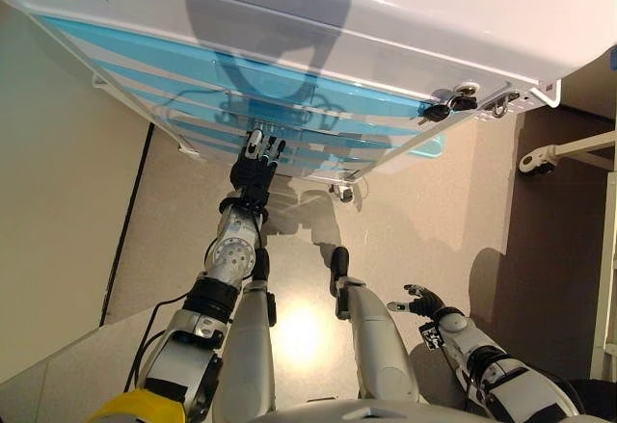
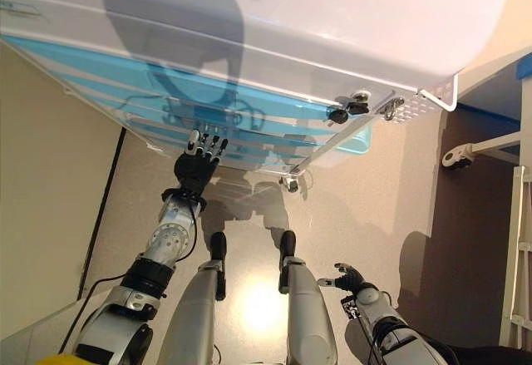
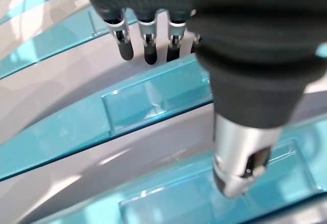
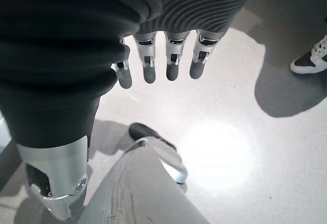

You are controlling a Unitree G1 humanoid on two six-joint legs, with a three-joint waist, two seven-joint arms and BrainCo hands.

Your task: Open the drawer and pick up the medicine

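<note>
Reaching up, the left hand [image 2: 198,161] spreads straight fingers against a blue drawer front [image 3: 153,101]; all drawers are closed, the medicine unseen. Low right, the right hand [image 4: 163,55] hangs relaxed.

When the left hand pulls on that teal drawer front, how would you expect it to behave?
The drawer front looks like glossy translucent plastic, so the fingers may slip without hooking its recessed handle. It looks rigid and thin, so probably light. The cabinet stands on a caster, so the whole unit might roll toward the left hand rather than the drawer sliding.
</note>
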